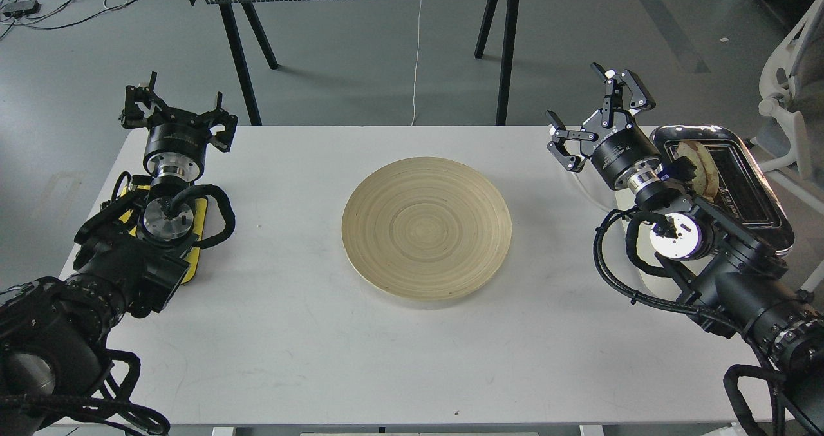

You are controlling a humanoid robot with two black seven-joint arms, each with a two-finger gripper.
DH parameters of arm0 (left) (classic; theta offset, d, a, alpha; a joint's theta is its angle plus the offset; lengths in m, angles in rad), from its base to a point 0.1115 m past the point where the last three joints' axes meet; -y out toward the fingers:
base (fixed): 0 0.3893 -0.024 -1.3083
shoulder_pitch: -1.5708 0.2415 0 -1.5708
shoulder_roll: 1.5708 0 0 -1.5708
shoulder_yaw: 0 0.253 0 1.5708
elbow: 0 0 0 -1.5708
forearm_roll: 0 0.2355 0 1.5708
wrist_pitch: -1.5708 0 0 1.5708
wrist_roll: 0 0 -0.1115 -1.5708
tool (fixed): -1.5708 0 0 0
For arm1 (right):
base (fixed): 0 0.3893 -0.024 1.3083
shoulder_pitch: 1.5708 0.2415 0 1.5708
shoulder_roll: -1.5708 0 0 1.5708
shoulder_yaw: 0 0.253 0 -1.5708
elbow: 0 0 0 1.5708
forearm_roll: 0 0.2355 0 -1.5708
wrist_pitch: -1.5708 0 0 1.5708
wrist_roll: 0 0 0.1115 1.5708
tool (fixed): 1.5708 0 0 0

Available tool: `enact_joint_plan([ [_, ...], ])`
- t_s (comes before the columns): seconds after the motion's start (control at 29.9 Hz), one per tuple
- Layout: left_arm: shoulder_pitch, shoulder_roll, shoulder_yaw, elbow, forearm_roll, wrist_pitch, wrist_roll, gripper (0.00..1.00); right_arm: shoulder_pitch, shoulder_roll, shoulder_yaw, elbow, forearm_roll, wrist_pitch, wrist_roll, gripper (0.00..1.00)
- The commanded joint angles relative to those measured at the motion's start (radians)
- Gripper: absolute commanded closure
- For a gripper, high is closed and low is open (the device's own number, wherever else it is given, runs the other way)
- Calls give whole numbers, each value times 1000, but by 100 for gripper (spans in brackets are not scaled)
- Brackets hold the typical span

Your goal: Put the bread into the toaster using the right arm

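Centrally, in the head view, a round pale wooden plate (427,228) lies bare on the white table (386,359), well apart from both arms. At the table's right edge stands the toaster (759,198), its shiny chrome top facing up and its cream body mostly hidden behind the right arm (727,268). The bread (702,165) sits upright in the slot nearer the plate, a tan slice with brown crust poking above the chrome, partly covered by the arm's wrist. The right gripper (595,117) hovers just beyond and left of the toaster, near the table's far edge; its fingers are spread wide and grasp nothing. On the opposite side the left arm (129,262) comes in over the table's left edge, with a yellow part (196,230) beneath its wrist. The left gripper (174,117) is at the far-left corner, fingers splayed apart and empty. Beyond the table, on the grey floor, stand the black legs of another table (244,62).
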Motion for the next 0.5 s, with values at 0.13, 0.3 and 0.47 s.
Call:
enact_joint_plan([
  [0.13, 0, 0, 0, 0, 0, 0, 0, 0, -7, 0, 5, -7, 0, 0, 1, 1],
  [0.3, 0, 0, 0, 0, 0, 0, 0, 0, -9, 8, 7, -7, 0, 0, 1, 1],
  [0.47, 0, 0, 0, 0, 0, 0, 0, 0, -7, 40, 7, -38, 0, 0, 1, 1],
])
